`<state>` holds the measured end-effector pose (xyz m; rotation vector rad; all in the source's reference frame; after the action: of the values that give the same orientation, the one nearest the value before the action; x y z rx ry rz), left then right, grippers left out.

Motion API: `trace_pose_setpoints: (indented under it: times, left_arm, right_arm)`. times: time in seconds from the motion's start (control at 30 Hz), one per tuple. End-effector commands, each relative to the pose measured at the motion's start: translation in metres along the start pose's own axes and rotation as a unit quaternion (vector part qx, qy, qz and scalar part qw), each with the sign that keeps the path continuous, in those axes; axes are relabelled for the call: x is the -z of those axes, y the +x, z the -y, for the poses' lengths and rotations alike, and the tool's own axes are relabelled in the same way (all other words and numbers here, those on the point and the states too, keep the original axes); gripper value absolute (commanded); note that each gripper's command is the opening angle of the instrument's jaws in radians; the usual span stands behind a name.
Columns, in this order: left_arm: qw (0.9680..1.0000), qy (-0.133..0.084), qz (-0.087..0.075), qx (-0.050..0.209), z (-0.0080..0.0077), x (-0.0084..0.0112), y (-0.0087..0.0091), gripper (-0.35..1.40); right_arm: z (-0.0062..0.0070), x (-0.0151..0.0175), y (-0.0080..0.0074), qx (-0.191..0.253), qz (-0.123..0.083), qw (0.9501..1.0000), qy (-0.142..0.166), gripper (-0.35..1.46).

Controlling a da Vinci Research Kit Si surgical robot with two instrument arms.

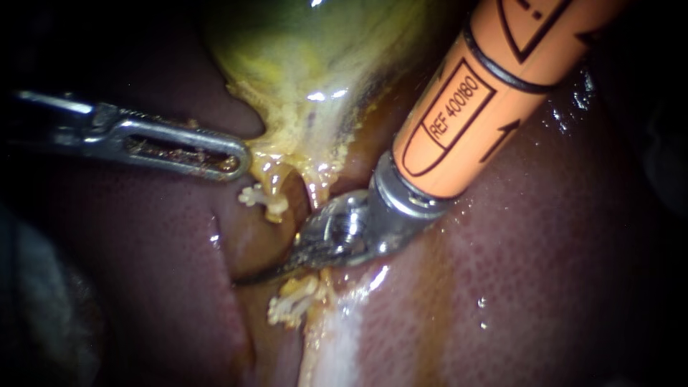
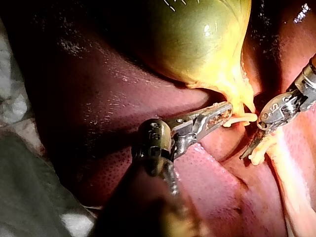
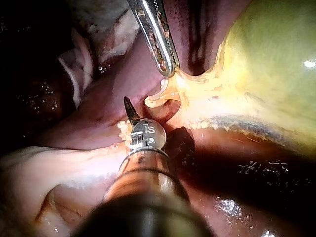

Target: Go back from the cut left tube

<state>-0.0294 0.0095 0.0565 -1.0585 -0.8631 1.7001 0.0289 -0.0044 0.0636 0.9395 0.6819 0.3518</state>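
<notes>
Cut left tube shows you two frayed pale ends. One hangs from the yellow fringe under the gallbladder, just beside the tip of your left instrument. The other lies lower, in the furrow of the liver.

Your right instrument sits between the two ends. Its dark curved claw is clenched to a single thin point and holds nothing, and the tip lies against the liver's fold. Its metal wrist and orange shaft hide the tissue behind them, so you cannot follow the yellow strand that drops from the fringe toward the wrist.

Your left instrument has its windowed claw clamped on the edge of the gallbladder's yellow fringe, which peaks up to meet it in the right wrist view. How much tissue it holds is hard to make out. Its shaft fades into darkness at the endoscope view's left edge.

Both stumps lie close to the blade, one on either side. Your open room is up and to the right, along the orange shaft, where the liver's surface lies bare and glistening out to the view's edge.
</notes>
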Motion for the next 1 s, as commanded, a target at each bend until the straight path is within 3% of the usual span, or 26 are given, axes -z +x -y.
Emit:
trace_pose_setpoints:
  times: [0.03,0.13,0.2,0.3,0.33,0.47,0.73,0.87,1.0]
  left_arm:
    - [1.0000,0.000,0.000,0.000,0.0001,0.0000,0.0000,-0.35]
    - [1.0000,0.000,0.000,0.000,0.0001,0.0000,0.0000,-0.35]
    - [1.0000,0.000,0.000,0.000,0.0001,0.0000,0.0000,-0.35]
    - [1.0000,0.000,0.000,0.000,0.0002,-0.0001,0.0000,-0.35]
    - [1.0000,0.000,0.000,0.000,0.0002,-0.0001,0.0000,-0.35]
    - [1.0000,0.000,0.000,-0.001,0.0003,-0.0001,-0.0001,-0.35]
    - [1.0000,0.000,0.000,-0.001,0.0003,-0.0001,-0.0001,-0.35]
    - [1.0000,0.000,0.000,-0.001,0.0004,0.0000,-0.0001,-0.35]
    - [1.0000,-0.001,0.001,-0.001,0.0005,0.0001,-0.0002,-0.35]
  right_arm:
    - [0.0000,0.0000,0.0001,-0.006,0.000,1.0000,0.000,-0.35]
    - [-0.0001,-0.0001,0.0001,-0.006,-0.009,0.9999,-0.010,-0.35]
    - [-0.0001,-0.0001,0.0001,-0.007,-0.023,0.9994,-0.026,0.34]
    - [-0.0001,-0.0001,0.0003,-0.010,-0.051,0.9970,-0.057,0.98]
    - [-0.0002,-0.0002,0.0004,-0.009,-0.054,0.9967,-0.060,1.06]
    - [-0.0004,-0.0001,0.0004,0.005,-0.058,0.9960,-0.067,1.26]
    - [-0.0001,0.0009,0.0007,0.041,-0.073,0.9930,-0.083,1.36]
    - [0.0007,0.0028,0.0008,0.075,-0.084,0.9866,-0.118,1.45]
    - [0.0018,0.0054,0.0000,0.109,-0.074,0.9801,-0.148,1.45]
